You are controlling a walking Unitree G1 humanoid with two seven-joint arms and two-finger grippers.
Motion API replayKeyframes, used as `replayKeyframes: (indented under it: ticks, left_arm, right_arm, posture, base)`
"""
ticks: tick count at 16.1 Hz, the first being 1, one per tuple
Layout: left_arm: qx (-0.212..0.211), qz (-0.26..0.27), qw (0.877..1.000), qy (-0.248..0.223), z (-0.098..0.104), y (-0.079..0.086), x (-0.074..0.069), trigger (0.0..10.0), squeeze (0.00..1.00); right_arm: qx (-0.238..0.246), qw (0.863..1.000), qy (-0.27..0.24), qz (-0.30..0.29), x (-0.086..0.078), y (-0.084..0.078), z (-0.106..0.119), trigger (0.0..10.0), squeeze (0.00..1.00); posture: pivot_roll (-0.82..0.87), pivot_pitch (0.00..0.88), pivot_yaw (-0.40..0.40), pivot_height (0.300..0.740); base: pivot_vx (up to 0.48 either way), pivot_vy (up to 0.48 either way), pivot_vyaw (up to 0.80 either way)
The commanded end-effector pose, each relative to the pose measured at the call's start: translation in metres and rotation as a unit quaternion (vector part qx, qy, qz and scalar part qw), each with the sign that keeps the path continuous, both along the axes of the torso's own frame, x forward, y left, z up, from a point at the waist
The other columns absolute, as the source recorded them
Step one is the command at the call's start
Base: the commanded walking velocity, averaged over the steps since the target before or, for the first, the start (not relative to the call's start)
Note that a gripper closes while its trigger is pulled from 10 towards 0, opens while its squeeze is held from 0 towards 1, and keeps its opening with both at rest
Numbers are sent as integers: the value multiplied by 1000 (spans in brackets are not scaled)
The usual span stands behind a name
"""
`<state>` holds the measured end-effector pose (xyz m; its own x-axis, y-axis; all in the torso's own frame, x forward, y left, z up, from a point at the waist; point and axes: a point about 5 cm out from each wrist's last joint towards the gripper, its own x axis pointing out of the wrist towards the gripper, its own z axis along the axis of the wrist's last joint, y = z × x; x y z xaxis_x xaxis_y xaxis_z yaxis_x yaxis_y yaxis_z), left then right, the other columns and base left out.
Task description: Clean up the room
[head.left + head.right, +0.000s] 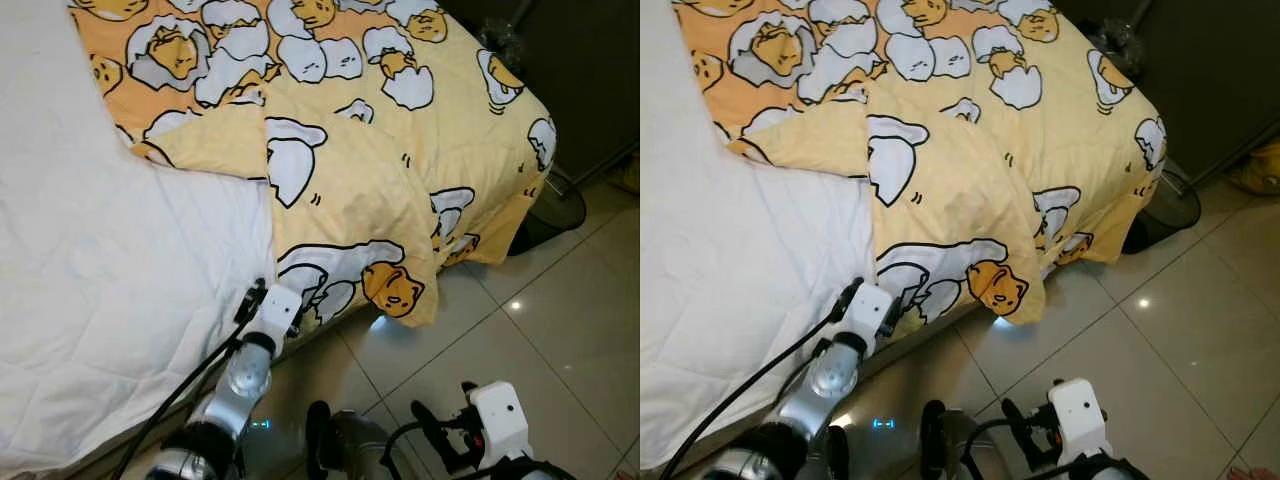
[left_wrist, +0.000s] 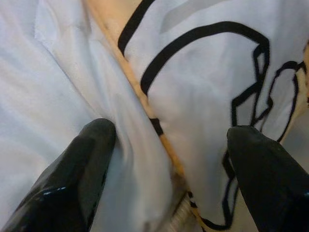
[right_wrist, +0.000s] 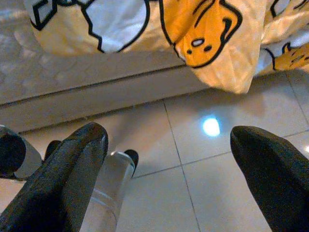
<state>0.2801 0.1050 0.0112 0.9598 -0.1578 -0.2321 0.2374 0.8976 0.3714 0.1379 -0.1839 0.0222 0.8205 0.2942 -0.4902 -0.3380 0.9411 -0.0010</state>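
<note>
A yellow blanket (image 1: 350, 170) printed with cartoon eggs covers the far and right part of the bed and hangs over its side. A white quilted sheet (image 1: 100, 280) lies bare on the left. My left gripper (image 2: 170, 130) is at the bed's near edge, open, its fingers either side of the blanket's hem (image 2: 159, 130), where the blanket meets the sheet (image 2: 58, 82). Low over the floor, my right gripper (image 3: 168, 131) stands open and holds nothing; it faces the blanket's hanging corner (image 3: 207, 38).
Glossy tiled floor (image 1: 560, 330) runs along the right of the bed. A dark round waste bin (image 1: 555, 205) stands by the bed's far corner, under a dark cabinet front (image 1: 580, 80). The bed's side panel (image 3: 96, 82) rises ahead of my right gripper.
</note>
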Motion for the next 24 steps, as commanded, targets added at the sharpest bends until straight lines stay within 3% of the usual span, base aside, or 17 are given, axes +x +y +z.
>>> replayKeyframes:
  ticks: [1, 5, 7, 8, 13, 15, 17, 21, 24]
  left_arm:
    - [0, 4, 1000, -8, -3, -2, -8, 10000, 0]
    - [4, 33, 999, -34, -1, 7, -22, 10000, 0]
    - [-25, 39, 998, -47, 3, 4, -28, 10000, 0]
    - [-56, 40, 997, -42, 3, -2, -34, 10000, 0]
    - [-92, -21, 994, -48, 11, -34, -41, 10000, 0]
    - [-100, -37, 994, -29, 10, -46, -35, 10000, 0]
    - [-98, 6, 995, 2, 6, -51, -21, 10000, 0]
    - [-91, 20, 996, -9, 14, -54, -6, 10000, 0]
    - [-87, 16, 996, 11, 9, -55, 0, 10000, 0]
  right_arm:
    - [-14, 1000, 18, -7, -6, -7, -5, 10000, 0]
    - [-15, 1000, 24, -7, -7, -10, -10, 10000, 0]
    - [-16, 1000, 25, -7, -8, -12, -11, 10000, 0]
    - [-17, 999, 24, -19, -6, -17, -11, 10000, 0]
    - [-23, 999, 22, -14, -3, -20, -13, 10000, 0]
    - [-23, 999, 22, -14, -3, -21, -13, 10000, 0]
    - [-23, 999, 26, -13, -4, -20, -15, 10000, 0]
    - [-25, 999, 28, -10, -6, -21, -15, 10000, 0]
    - [-31, 999, 28, -14, -6, -25, -14, 10000, 0]
  posture:
    - [-113, 238, -155, 732]
    - [-106, 214, -147, 732]
    - [-103, 204, -146, 732]
    - [-96, 191, -152, 732]
    - [-94, 180, -154, 732]
    - [-96, 188, -158, 732]
    - [-91, 190, -159, 732]
    - [-113, 191, -166, 732]
    - [-130, 198, -169, 732]
  base:
    - [0, 0, 0]
    - [0, 0, 0]
    - [0, 0, 0]
    - [0, 0, 0]
    - [0, 0, 0]
    - [0, 0, 0]
    - [0, 0, 0]
    - [0, 0, 0]
    - [0, 0, 0]
